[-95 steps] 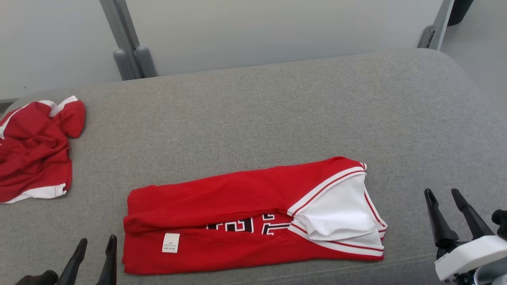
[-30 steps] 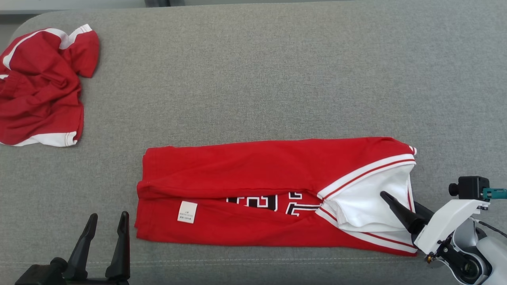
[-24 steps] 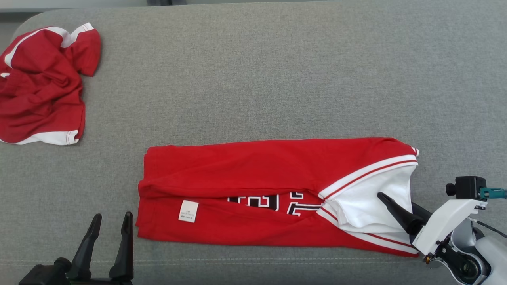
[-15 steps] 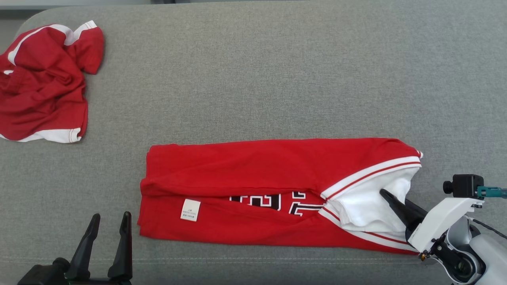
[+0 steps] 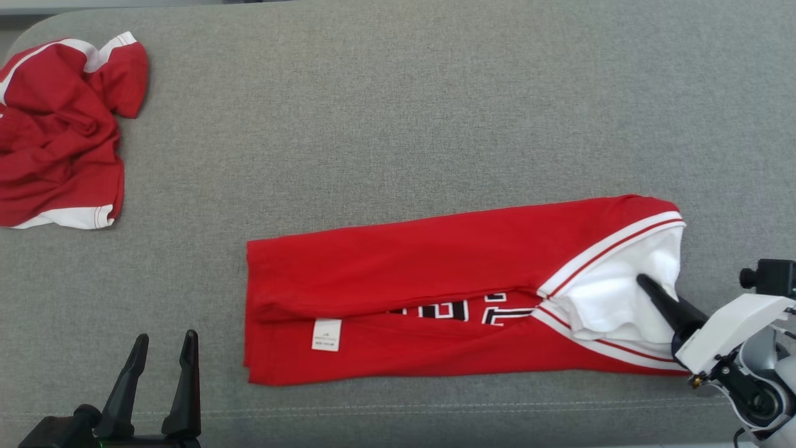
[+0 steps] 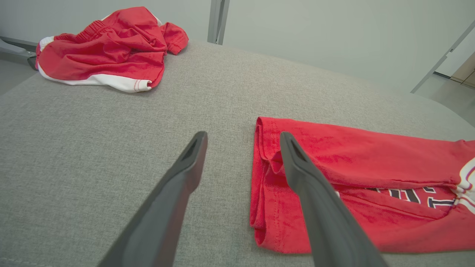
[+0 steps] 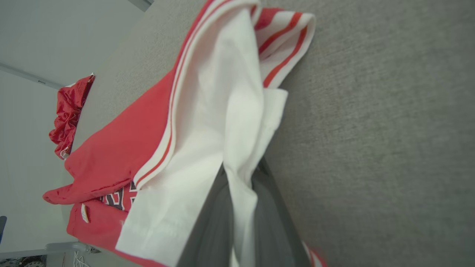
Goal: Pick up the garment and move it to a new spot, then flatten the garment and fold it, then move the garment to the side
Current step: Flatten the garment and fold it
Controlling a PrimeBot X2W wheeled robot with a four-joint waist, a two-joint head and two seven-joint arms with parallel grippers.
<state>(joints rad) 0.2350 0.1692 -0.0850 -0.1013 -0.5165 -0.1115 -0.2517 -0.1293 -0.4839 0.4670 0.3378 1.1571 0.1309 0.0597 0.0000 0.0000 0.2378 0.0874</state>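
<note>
I am looking down on the grey upholstered surface (image 5: 398,112). The red garment (image 5: 435,292) is lying on its near half, right of centre, folded into a long band running left to right. Its hemmed end is pointing left and its white sleeve panel (image 5: 615,292) is sitting at the right end. A white label (image 5: 326,335) and a strip of black-and-white lettering (image 5: 472,309) are showing along the fold line.

The right gripper (image 5: 643,283) is reaching in from the near right. Its fingers (image 7: 211,222) are closed on the white fabric at the garment's right end, and in the right wrist view a pleat of white cloth is running up between them.

The left gripper (image 5: 166,339) is hanging at the near left, fingers (image 6: 178,193) spread wide and holding nothing, just left of the garment's hemmed end and apart from it.

A second red garment with white trim (image 5: 56,130) is lying crumpled at the far left edge, well apart from the folded one.
</note>
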